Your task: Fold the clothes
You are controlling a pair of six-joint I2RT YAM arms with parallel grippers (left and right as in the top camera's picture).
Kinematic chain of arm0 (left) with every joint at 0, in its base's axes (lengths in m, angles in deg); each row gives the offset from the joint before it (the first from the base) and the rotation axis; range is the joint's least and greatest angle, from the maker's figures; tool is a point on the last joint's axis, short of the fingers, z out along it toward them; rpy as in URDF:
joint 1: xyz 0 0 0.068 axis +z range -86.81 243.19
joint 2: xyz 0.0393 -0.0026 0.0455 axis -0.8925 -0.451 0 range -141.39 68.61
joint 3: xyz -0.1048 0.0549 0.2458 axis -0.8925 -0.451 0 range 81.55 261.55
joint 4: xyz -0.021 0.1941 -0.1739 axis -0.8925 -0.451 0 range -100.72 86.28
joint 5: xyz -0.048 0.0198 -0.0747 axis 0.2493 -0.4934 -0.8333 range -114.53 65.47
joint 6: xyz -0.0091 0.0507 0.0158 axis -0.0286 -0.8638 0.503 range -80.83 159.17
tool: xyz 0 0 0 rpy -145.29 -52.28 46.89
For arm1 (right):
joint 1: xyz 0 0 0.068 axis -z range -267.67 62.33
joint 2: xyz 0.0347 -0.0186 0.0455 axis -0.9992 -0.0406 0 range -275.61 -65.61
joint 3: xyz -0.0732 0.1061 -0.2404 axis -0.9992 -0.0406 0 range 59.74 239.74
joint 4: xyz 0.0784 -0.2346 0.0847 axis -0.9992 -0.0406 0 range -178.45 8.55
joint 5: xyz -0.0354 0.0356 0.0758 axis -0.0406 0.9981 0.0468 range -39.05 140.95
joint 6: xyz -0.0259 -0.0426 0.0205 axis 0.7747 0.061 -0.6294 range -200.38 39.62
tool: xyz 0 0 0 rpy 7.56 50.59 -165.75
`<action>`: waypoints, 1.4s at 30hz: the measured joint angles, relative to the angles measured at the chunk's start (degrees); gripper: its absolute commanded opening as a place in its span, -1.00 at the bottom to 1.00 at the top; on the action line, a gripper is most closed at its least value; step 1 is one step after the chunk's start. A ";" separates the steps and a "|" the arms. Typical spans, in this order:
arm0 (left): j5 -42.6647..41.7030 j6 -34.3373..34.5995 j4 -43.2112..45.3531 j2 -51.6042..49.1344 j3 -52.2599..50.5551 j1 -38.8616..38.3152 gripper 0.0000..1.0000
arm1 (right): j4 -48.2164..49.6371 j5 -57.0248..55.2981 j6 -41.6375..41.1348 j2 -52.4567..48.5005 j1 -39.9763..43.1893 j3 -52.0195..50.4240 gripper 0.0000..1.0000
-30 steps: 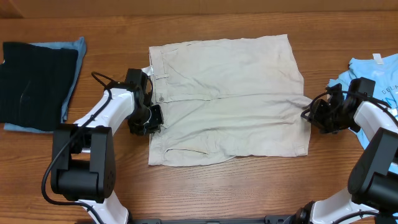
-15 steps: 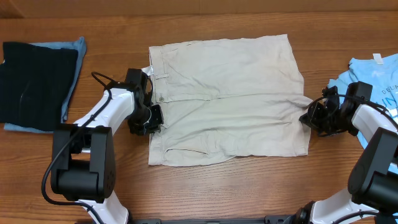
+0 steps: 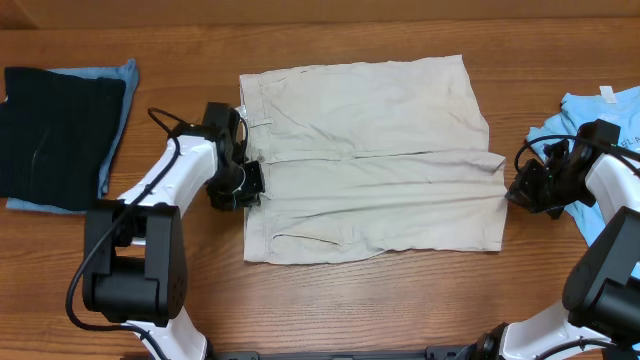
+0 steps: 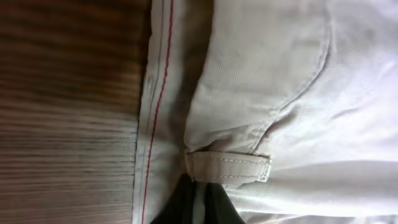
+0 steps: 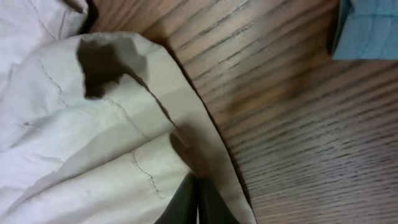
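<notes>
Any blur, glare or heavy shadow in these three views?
Overhead: even light, no glare; shorts and table sharp, soft shadows beside the arms. Left wrist: fabric weave crisp, table at left out of focus. Right wrist: dark shadow inside the hem fold, table grain soft, blue T-shirt in the corner blurred.

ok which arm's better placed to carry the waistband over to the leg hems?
Left, probably. The left gripper is shut on the khaki shorts at the waistband, by a belt loop. The right gripper pinches the far leg-hem edge, so it anchors.
</notes>
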 measured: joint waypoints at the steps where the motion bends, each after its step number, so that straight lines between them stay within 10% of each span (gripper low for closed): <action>1: 0.09 -0.02 -0.37 0.00 0.59 0.00 -0.92 | 1.09 0.00 -0.02 0.00 0.00 -0.61 -0.92; 8: 1.81 1.09 -3.04 0.00 1.18 -0.02 -0.70 | 2.08 -0.44 -0.76 -0.04 0.00 -2.32 -0.92; 11: 4.24 3.37 -3.54 0.00 1.18 -0.39 0.61 | 2.56 -1.36 -1.51 -0.04 0.02 -2.32 -0.28; 18: 5.55 4.37 -10.19 -0.11 8.39 0.42 0.68 | -5.86 -3.32 -1.73 -0.48 0.76 5.49 -0.01; 20: 5.27 4.50 -13.00 0.55 17.70 0.42 0.54 | -12.35 -0.94 -1.33 -0.48 0.50 13.62 -0.33; 22: 3.67 4.07 -13.81 1.88 22.64 0.42 -0.51 | -16.83 4.79 0.94 -0.24 -0.74 16.98 -0.92; 24: 1.38 3.56 -13.66 2.62 23.54 0.37 -0.92 | -16.87 9.03 3.17 -0.26 -3.28 16.39 -0.92; 42: -2.32 3.43 3.96 2.58 0.39 -6.38 -0.92 | 7.06 4.33 -3.28 0.11 -13.14 -9.99 -0.91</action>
